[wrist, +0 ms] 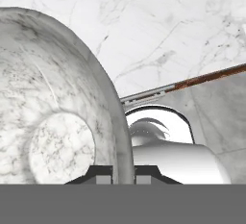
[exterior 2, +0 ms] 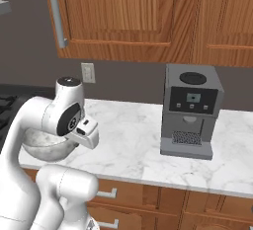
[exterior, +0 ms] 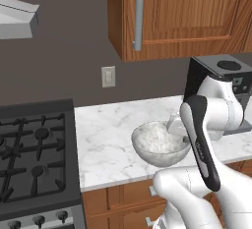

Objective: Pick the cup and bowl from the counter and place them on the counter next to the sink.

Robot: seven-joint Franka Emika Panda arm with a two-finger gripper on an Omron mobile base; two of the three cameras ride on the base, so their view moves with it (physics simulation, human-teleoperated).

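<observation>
You've got the white marble counter (exterior: pixel 108 144) over brown wooden cabinets, black gas stovetop (exterior: pixel 34 154) at its left end, grey coffee machine (exterior 2: pixel 190 110) standing on it to the right. The glossy pale grey speckled bowl (exterior: pixel 158 144) sits just above the counter's front edge; your two-finger gripper (wrist: pixel 123 174) is clamped on its rim, one fingertip inside, one outside

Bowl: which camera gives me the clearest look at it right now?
Left base view: the bowl shows whole, with its speckled inside, beside the arm. In the right base view the arm hides part of it. The hand view shows its rim between the fingertips.
</observation>
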